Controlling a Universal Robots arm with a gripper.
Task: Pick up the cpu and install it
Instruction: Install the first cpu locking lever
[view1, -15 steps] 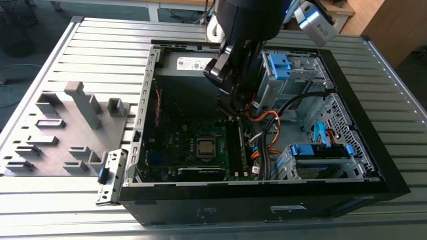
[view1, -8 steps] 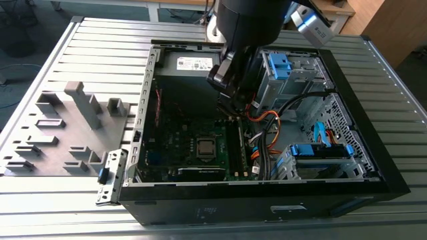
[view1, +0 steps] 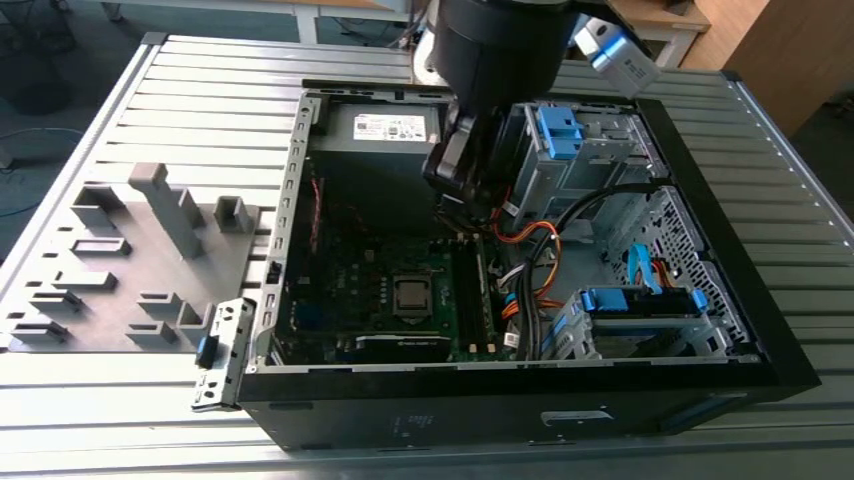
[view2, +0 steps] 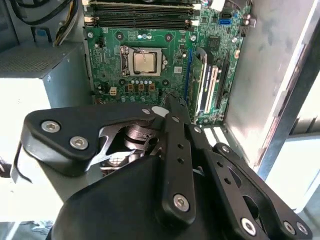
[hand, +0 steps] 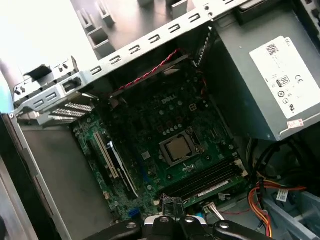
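One item of concern: the cpu (view1: 411, 293), a small silver-grey square, sits in the socket at the middle of the motherboard (view1: 354, 290) inside the open computer case (view1: 747, 330) on the slatted tabletop (view1: 200, 80).

Exterior view: my arm hangs over the case above the board, well apart from the chip. Case contents: motherboard, grey power supply (view1: 380, 125) at the far end, blue drive brackets (view1: 627, 300) and orange cables at the exterior view's right. A grey fixture tray (view1: 120, 260) lies outside at the left.

Second wrist view: my hand (view2: 172, 107) has its fingers drawn together, nothing between them; the cpu (view2: 144, 61) lies beyond, seated in its socket frame.

First wrist view: cpu (hand: 179, 148) in socket, memory slots alongside, power supply (hand: 265, 85) beside.

Step in hand, as I judge it: chip placed, hand clear; the socket frame may need closing, though I cannot tell whether it is latched.
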